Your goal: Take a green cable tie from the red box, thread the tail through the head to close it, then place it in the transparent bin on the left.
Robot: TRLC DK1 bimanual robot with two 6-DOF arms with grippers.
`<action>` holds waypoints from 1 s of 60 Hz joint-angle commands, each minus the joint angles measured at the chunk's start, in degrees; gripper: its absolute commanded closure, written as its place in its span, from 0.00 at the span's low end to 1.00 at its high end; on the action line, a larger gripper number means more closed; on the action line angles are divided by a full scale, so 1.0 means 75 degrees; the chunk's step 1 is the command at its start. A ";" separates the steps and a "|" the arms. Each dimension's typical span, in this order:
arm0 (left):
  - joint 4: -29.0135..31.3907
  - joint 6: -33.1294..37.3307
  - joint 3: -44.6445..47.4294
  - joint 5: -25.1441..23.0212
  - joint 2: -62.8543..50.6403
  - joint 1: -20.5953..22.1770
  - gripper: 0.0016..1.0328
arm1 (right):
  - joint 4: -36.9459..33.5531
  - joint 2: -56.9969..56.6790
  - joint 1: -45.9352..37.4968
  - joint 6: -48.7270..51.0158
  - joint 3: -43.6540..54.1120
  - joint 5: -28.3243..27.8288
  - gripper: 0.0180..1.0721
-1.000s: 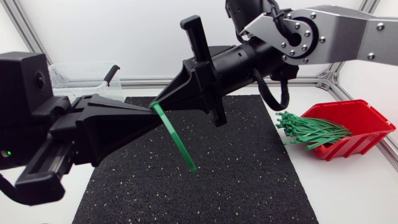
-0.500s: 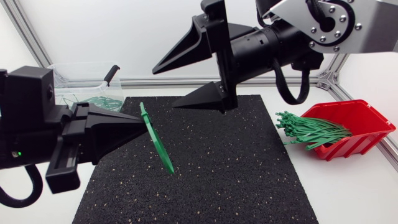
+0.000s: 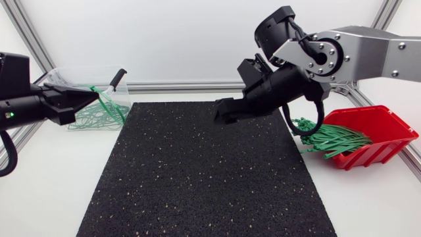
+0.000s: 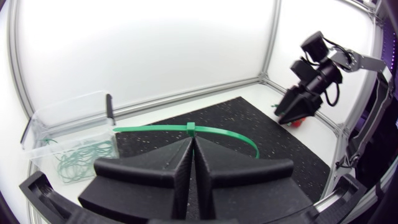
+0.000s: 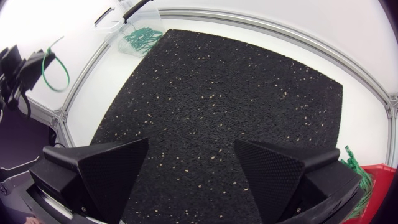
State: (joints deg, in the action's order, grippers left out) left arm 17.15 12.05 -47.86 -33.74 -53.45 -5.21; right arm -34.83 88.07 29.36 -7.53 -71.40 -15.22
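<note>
Gripping the closed green cable tie (image 4: 214, 130), my left pincer (image 4: 191, 138) has drawn back from over the black mat (image 3: 210, 178) to just beside the clear bin (image 4: 68, 121). My right pincer (image 5: 191, 144), fingers spread and empty, has withdrawn towards the red box (image 3: 385, 128).

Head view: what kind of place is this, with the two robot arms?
Probably a robot lab test bench: a black mat inside metal frame rails, a red box of green cable ties, and a transparent bin set out for sorting.
</note>
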 commanded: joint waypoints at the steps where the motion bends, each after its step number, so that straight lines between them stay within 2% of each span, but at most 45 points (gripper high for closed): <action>1: -0.0376 0.0151 -0.0756 0.0115 -0.0713 -0.0559 0.96 | -0.0067 -0.0223 -0.0200 0.0430 0.0098 0.0143 0.03; 8: -0.0528 -0.0248 -0.1904 0.0162 -0.1803 -0.1403 0.96 | -0.0067 -0.0634 -0.0435 0.0582 0.0238 0.0366 0.03; 13: -0.0435 -0.0388 -0.2725 0.0315 -0.2459 -0.1649 0.96 | -0.0091 -0.1009 -0.0587 0.0688 0.0355 0.0541 0.04; 21: -0.0435 -0.0435 -0.3908 0.1205 -0.3397 -0.1742 0.96 | -0.0184 -0.1641 -0.0611 0.0910 0.0496 0.0975 0.04; 28: 0.0140 -0.0365 -0.5256 0.1932 -0.4463 -0.1707 0.96 | -0.0395 -0.2157 -0.0611 0.1016 0.0519 0.1280 0.04; 42: 0.2120 -0.0295 -0.8186 0.3303 -0.6666 -0.1473 0.96 | -0.0794 -0.2872 -0.0493 0.1039 0.0566 0.1608 0.04; 46: 0.2929 -0.0306 -0.9065 0.3479 -0.7346 -0.1426 0.96 | -0.0876 -0.2989 -0.0423 0.1039 0.0601 0.1702 0.04; 53: 0.3714 -0.0353 -1.0084 0.4041 -0.8283 -0.1203 0.96 | -0.0969 -0.3200 -0.0376 0.1039 0.0730 0.1737 0.04; 56: 0.4628 -0.0353 -1.0775 0.4369 -0.8904 -0.1074 0.96 | -0.0981 -0.3282 -0.0376 0.1039 0.0801 0.1749 0.04; 60: 0.5694 -0.0388 -1.1619 0.4428 -0.9596 -0.0957 0.95 | -0.1005 -0.3399 -0.0353 0.1027 0.0906 0.1772 0.04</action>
State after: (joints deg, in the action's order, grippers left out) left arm 53.98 10.09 -128.40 -1.43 -119.11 -13.74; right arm -41.65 63.88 26.20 -0.78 -66.43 -2.68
